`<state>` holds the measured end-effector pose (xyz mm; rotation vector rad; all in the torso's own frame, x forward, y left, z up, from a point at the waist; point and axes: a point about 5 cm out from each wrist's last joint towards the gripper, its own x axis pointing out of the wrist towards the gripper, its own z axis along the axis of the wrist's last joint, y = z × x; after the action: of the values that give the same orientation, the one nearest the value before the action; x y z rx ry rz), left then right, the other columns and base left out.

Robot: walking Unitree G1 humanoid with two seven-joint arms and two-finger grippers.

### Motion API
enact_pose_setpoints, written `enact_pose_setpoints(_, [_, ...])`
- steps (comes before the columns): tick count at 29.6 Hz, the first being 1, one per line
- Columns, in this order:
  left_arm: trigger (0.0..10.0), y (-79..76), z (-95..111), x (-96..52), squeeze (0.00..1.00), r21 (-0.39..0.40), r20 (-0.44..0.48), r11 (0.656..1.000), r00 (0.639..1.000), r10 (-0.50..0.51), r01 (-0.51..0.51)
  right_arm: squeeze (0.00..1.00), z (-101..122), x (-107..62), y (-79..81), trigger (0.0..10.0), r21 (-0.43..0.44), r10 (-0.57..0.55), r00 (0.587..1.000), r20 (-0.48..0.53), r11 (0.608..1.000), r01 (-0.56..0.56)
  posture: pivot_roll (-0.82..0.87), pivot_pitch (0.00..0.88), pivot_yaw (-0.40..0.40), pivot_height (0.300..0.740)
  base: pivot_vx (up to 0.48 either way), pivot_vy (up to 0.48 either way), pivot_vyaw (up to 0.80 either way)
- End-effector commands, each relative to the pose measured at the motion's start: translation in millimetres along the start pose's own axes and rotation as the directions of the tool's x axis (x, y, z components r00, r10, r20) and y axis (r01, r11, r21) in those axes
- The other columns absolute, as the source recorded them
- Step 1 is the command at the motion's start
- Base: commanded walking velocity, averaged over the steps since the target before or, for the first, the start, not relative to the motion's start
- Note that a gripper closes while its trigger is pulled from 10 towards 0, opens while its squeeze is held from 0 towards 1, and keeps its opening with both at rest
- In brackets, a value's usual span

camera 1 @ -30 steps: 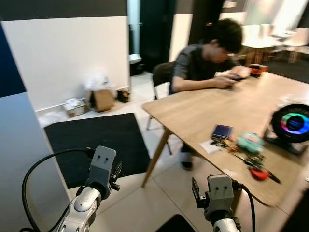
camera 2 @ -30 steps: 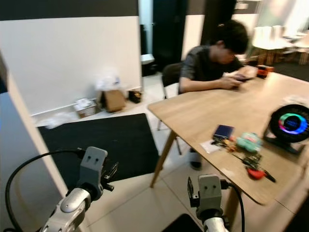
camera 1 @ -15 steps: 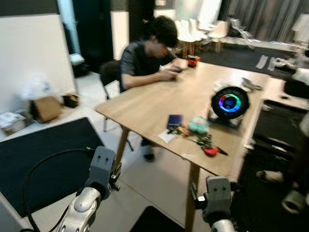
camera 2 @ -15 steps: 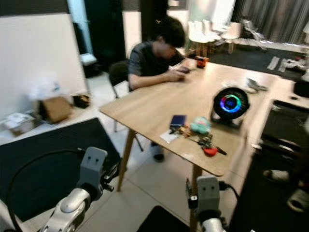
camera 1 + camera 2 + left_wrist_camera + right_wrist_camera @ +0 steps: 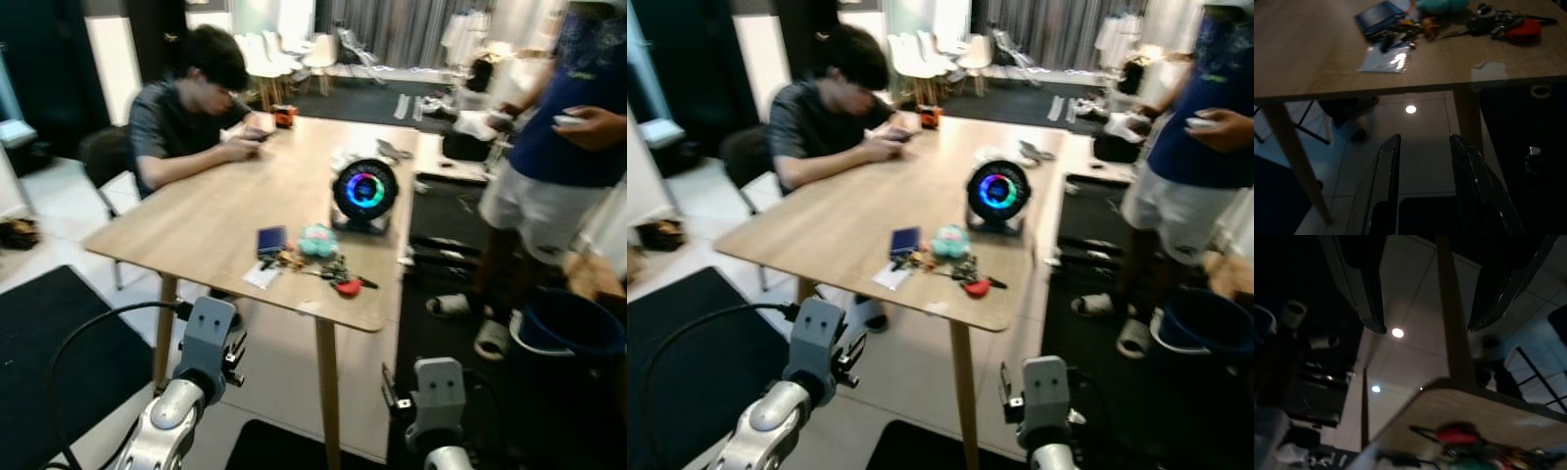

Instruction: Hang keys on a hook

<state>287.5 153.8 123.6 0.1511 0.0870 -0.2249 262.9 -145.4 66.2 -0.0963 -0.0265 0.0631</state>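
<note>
A bunch of keys with a red fob (image 5: 343,284) lies near the front right corner of the wooden table (image 5: 216,211). Both arms are held low in front of that table. In the left wrist view, my left gripper (image 5: 1422,147) is open and empty, below the table edge, with the keys (image 5: 1508,27) up ahead on the tabletop. My right gripper (image 5: 1426,327) is open too, its fingers either side of a table leg (image 5: 1449,318) in its wrist view. The red fob (image 5: 1454,434) shows blurred there on the table corner.
A round fan with coloured lights (image 5: 364,191), a teal soft toy (image 5: 317,239), a blue wallet (image 5: 271,239) and a white card (image 5: 262,275) share the table. One person sits at its far left (image 5: 186,117). Another stands at the right (image 5: 549,147) by a blue bucket (image 5: 568,338).
The camera has swung to the right: the white wall slid out and the black mat partly out on the left, the table moved to the middle, and the standing person and bucket came into view.
</note>
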Motion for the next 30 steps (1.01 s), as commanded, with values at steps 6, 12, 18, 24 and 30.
enact_pose_setpoints(6, [10.0, -3.2, -2.8, -0.5, 0.0, 0.002, -0.013, 1.0, 1.0, -0.009, 0.009, 0.0, -4.0, -3.5, -3.4, 10.0, -0.01, -0.005, 1.0, -0.017, 1.0, 0.005, 0.06, 0.094, 0.03, 0.74, 0.0, 0.0, -0.46])
enact_pose_setpoints(12, [10.0, -3.1, -3.0, -0.4, 0.0, 0.004, -0.014, 1.0, 1.0, -0.007, 0.007, 0.0, -2.2, -2.6, -0.9, 10.0, -0.019, 0.017, 1.0, -0.013, 1.0, -0.017, 0.06, 0.093, 0.029, 0.74, 0.0, 0.0, 0.0])
enact_pose_setpoints(18, [10.0, -3.1, -3.3, -0.5, 0.0, 0.004, -0.015, 1.0, 1.0, -0.005, 0.005, 0.0, -1.7, -1.9, 0.1, 10.0, -0.027, 0.025, 1.0, -0.01, 0.999, -0.026, 0.06, 0.091, 0.027, 0.74, 0.0, 0.0, 0.61])
enact_pose_setpoints(24, [10.0, -3.3, -3.5, -0.4, 0.0, 0.006, -0.014, 1.0, 1.0, -0.006, 0.006, 0.0, -1.9, -1.7, 0.0, 10.0, -0.023, 0.024, 1.0, -0.009, 0.999, -0.024, 0.06, 0.09, 0.026, 0.74, 0.0, 0.0, 0.31])
enact_pose_setpoints(30, [10.0, -2.6, 0.2, -0.3, 0.0, 0.003, 0.006, 1.0, 1.0, -0.018, 0.018, 0.0, -1.4, -1.9, 1.2, 10.0, -0.015, 0.032, 0.999, -0.005, 0.999, -0.032, 0.06, 0.084, 0.027, 0.74, 0.0, 0.0, 0.0])
